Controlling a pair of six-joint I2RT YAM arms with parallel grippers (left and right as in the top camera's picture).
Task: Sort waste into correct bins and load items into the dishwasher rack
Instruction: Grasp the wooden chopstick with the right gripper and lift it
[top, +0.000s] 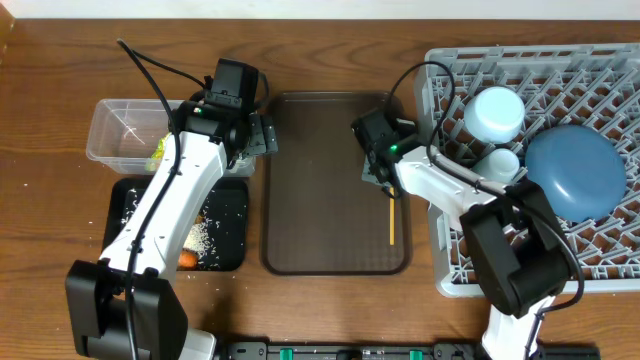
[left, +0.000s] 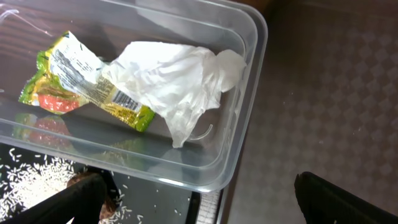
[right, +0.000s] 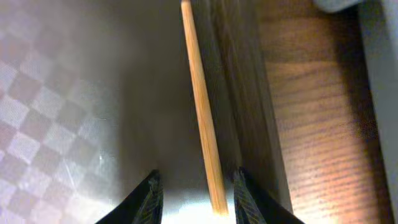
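Right tool (right: 198, 200), fingers parted, straddles a wooden chopstick (right: 202, 118) without pinching it. The chopstick lies in the brown tray (right: 56, 124), close along one rim. Left tool (left: 199, 190), fingers spread wide and empty, hovers over a corner of the clear tub (left: 252, 68). Inside lie a yellow-green wrapper (left: 74, 78) and crumpled white paper (left: 180, 81), touching.
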